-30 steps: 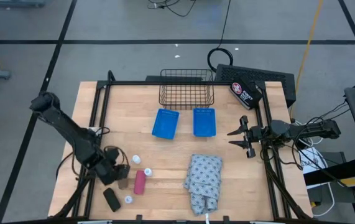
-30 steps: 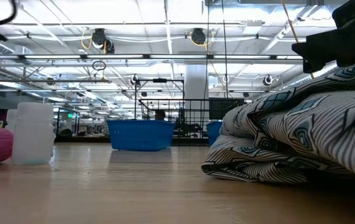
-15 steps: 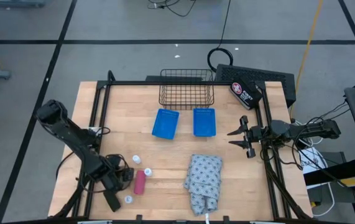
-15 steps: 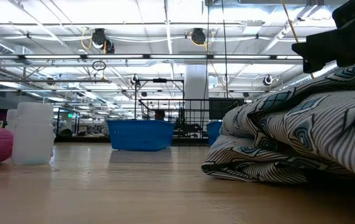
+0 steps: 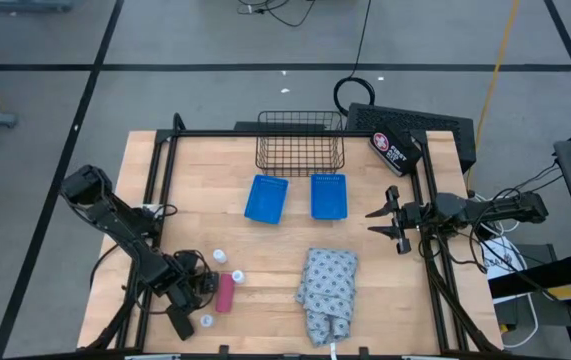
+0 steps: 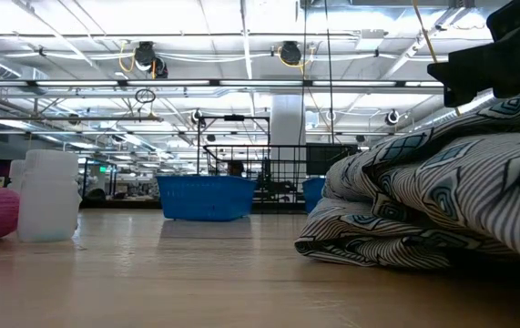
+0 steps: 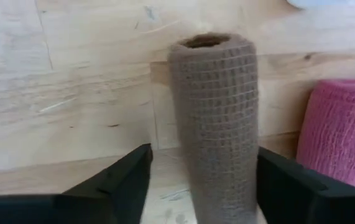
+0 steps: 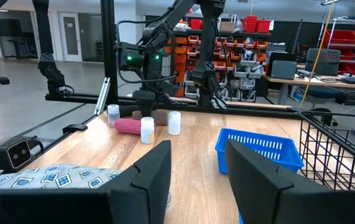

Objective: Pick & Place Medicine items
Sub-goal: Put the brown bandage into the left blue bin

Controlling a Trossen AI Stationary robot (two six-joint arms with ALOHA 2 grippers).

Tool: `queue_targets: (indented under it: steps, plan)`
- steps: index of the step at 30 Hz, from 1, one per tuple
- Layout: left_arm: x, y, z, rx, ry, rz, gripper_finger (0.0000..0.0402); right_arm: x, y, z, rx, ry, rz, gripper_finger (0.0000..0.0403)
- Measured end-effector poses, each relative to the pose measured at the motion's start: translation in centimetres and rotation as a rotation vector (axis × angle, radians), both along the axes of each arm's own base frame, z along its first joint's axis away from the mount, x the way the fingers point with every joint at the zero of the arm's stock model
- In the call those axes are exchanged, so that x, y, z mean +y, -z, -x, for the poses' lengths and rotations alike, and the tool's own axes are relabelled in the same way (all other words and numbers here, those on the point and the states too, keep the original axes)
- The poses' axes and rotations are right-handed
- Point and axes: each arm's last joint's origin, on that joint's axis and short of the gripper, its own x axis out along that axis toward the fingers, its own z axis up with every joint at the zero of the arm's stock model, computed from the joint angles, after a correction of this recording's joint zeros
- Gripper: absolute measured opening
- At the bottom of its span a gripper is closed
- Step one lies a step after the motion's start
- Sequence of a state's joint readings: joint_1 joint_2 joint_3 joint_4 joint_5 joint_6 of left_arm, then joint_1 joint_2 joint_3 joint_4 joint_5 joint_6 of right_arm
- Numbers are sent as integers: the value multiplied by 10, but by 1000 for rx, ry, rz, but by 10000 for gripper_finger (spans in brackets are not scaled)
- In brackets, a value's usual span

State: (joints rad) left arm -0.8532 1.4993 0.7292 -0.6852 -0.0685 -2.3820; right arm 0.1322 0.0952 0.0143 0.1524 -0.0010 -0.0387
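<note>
Brown mesh-wrapped roll (image 7: 217,124): lying on the wooden table (image 5: 375,280), close to the pink knitted roll (image 7: 342,134)
Left gripper (image 7: 202,180): straddling it, fingers wide, not yet gripping; closing squarely at mid-length seems best, avoiding pink
Right gripper (image 5: 387,222): waiting open near the table's right edge

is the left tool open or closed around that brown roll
Open. In the left wrist view the left tool has a dark finger on each side of the brown roll, with bare wood showing between them and it.
</note>
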Motion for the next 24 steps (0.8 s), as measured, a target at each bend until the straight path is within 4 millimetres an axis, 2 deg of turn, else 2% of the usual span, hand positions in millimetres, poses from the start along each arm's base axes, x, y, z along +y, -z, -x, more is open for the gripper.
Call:
queue_targets:
  steps: [7,11,17,24]
  plan:
    - [1,-10,4,30,37,79,113,0,0,0,0,0,0,139]
    - [5,-22,6,-45,56,89,50,0,0,0,0,0,0,139]
    - [14,-51,7,-245,77,54,49,0,0,0,0,0,0,139]
    - [32,-88,-2,-339,124,9,58,0,0,0,0,0,0,139]
